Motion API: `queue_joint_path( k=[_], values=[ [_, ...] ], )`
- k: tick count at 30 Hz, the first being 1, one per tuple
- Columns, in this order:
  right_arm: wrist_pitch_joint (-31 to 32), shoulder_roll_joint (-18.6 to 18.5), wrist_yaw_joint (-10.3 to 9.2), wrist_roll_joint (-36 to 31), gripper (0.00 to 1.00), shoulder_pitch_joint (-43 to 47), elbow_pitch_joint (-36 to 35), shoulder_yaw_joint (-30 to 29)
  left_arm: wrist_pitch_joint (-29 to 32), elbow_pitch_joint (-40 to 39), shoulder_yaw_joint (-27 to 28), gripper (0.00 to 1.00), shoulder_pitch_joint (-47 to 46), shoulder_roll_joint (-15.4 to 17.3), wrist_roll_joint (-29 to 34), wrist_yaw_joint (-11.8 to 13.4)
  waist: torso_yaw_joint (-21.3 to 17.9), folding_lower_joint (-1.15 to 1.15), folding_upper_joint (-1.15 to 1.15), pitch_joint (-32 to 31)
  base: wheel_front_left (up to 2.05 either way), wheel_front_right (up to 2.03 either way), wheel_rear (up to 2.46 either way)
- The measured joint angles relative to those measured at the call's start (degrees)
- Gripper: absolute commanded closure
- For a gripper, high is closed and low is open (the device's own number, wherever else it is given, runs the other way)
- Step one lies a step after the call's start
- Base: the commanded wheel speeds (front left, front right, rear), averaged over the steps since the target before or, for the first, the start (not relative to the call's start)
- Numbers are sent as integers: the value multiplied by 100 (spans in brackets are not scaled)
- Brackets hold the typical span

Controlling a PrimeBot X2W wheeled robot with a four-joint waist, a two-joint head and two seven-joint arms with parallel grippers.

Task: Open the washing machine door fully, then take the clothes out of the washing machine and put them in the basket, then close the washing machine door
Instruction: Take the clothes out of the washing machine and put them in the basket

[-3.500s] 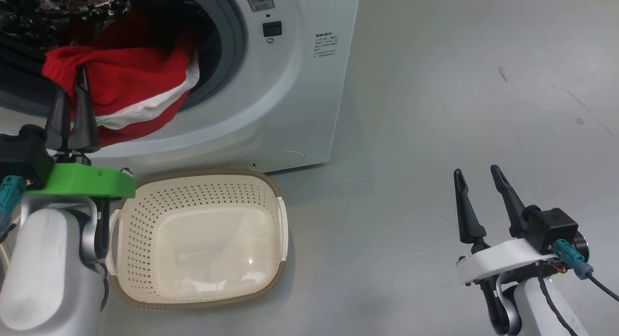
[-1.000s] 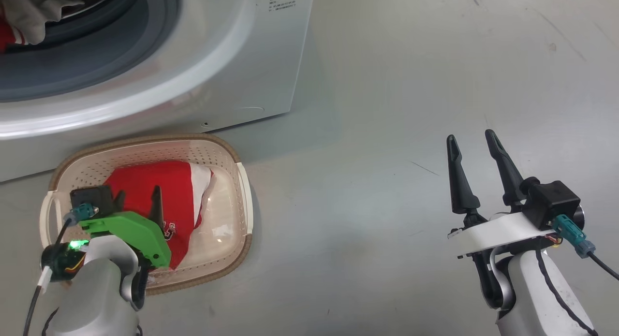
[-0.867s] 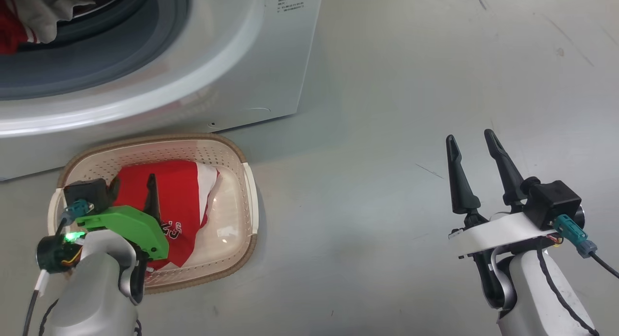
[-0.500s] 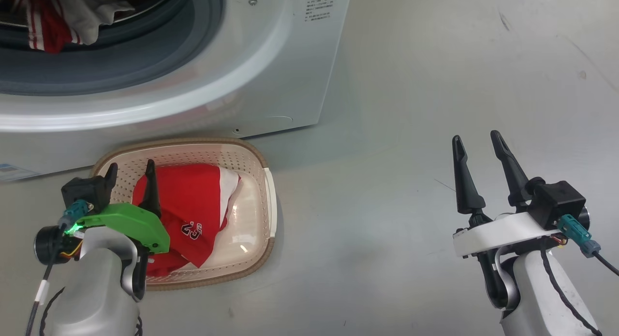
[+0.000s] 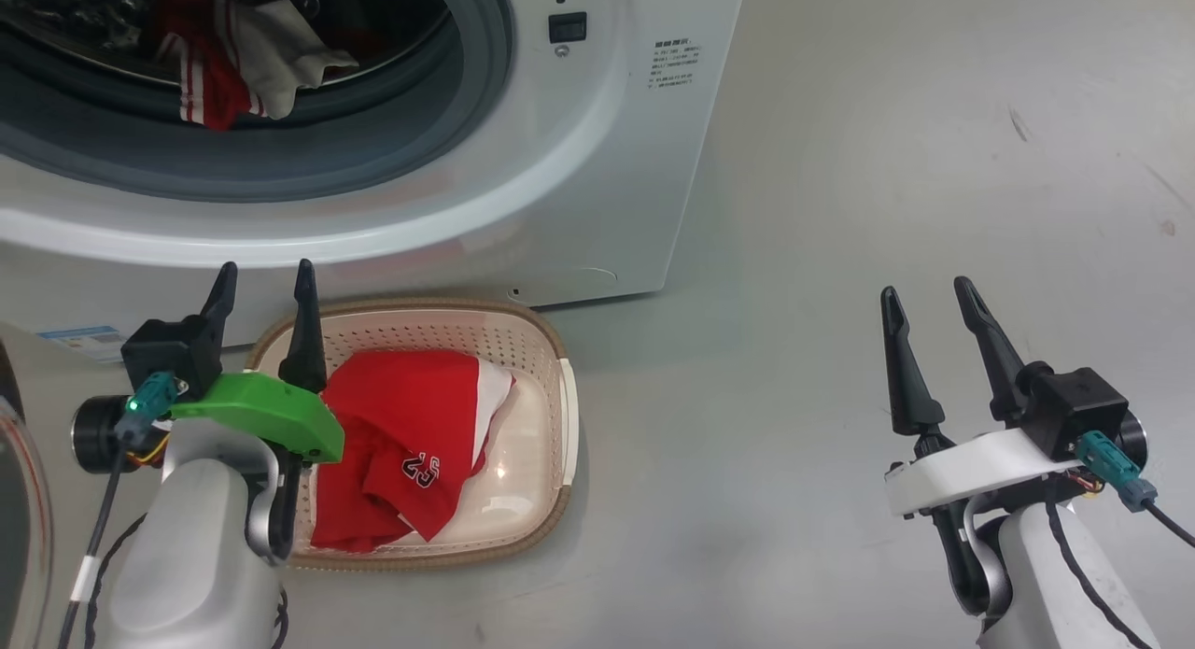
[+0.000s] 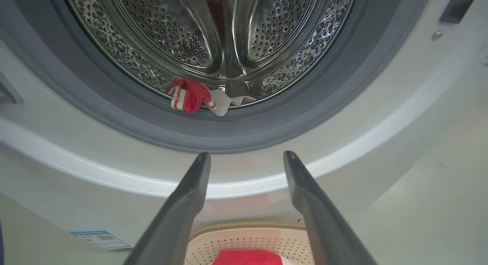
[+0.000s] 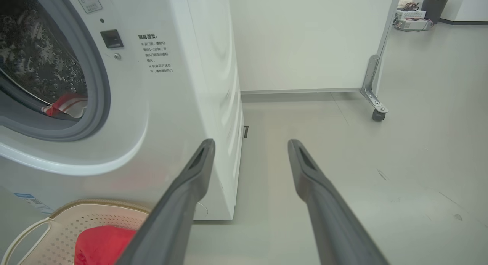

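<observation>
Unloading: shirt (image 5: 411, 416) in basket (image 5: 415, 303), lower left. Spread, empty: left gripper (image 5: 265, 274), right gripper (image 5: 925, 289). Next: left pinches clothes (image 5: 233, 70), upper left.

You can read a white number (image 5: 422, 470), apparently 25, on the red garment (image 5: 392, 416) in the basket (image 5: 567, 416). On the washing machine (image 7: 190, 85), at three o'clock from the drum opening (image 7: 34, 59), a printed notice (image 7: 156, 53) is headed 温馨提示; you cannot make out its smaller lines. The blue label (image 6: 100, 237), at seven o'clock from the opening, is too small to read.

left arm (image 5: 191, 546), right arm (image 5: 1046, 574), jaws spread, empty
</observation>
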Motion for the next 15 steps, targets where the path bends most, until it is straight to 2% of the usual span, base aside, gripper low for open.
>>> queue_joint_path(
  k=[6, 15],
  values=[
    [0, -54, 0, -47, 0, 222, 71, -24, 1, -679, 27, 0, 372, -25, 147, 36, 150, 0, 0, -342, 0, 0, 0],
    [0, -48, -1, -64, 0, 464, 125, -14, 1, -1198, 36, 0, 1100, -22, 253, 90, 254, 0, 0, -793, 0, 0, 0]
  ],
)
